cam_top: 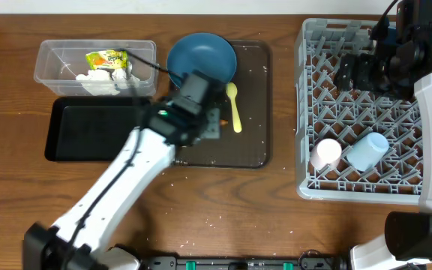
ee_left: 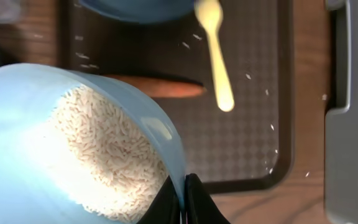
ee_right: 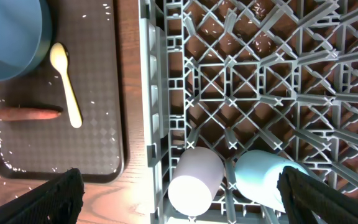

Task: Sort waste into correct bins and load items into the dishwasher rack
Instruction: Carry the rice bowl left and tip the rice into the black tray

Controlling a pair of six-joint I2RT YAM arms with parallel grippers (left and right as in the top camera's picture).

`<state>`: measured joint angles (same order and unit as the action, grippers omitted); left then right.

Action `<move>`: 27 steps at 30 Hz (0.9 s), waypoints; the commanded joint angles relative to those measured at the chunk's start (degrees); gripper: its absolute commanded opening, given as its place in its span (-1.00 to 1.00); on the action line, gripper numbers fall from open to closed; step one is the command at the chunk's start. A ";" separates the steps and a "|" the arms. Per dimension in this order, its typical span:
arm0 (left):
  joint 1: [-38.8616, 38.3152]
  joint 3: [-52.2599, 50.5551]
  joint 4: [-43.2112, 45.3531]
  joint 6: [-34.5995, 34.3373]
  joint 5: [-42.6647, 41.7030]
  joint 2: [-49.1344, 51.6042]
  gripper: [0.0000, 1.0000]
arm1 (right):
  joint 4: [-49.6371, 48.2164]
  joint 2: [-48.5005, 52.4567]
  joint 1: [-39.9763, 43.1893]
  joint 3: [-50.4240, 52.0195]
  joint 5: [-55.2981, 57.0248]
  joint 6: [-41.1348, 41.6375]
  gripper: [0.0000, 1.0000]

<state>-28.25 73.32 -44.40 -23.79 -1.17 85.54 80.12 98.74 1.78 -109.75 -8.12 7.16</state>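
My left gripper (ee_left: 184, 193) is shut on the rim of a small pale bowl (ee_left: 17, 137) that is tilted and holds white rice (ee_left: 104, 155); the arm hides the bowl in the overhead view (cam_top: 201, 124). Beyond it on the brown tray lie the orange carrot (ee_left: 160, 87), the yellow spoon (ee_left: 216, 56) and the blue plate (cam_top: 201, 58). My right gripper (ee_right: 182, 186) is open and empty above the grey rack (cam_top: 366, 97). A pink cup (ee_right: 194, 180) and a light blue cup (ee_right: 266, 177) lie in the rack.
The clear tub (cam_top: 58, 60) at the back left holds the yellow-green wrapper (cam_top: 107, 58) and white tissue (cam_top: 100, 81). The black tray (cam_top: 88, 131) lies in front of it. Loose rice grains dot the brown serving tray (cam_top: 253, 142) and the table.
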 commanded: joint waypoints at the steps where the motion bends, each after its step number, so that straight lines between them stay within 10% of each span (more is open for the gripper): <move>1: 5.95 1.44 -0.66 0.81 -4.83 -2.38 -0.88 | 0.04 0.26 -0.59 0.04 0.17 -0.59 0.96; 27: 53.20 -0.79 -3.08 20.83 -65.09 11.82 -0.88 | 0.26 0.26 -0.70 0.04 0.13 -0.55 0.99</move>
<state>23.11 73.19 -47.37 -7.11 -55.07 94.37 80.31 98.74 1.78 -109.75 -8.12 7.16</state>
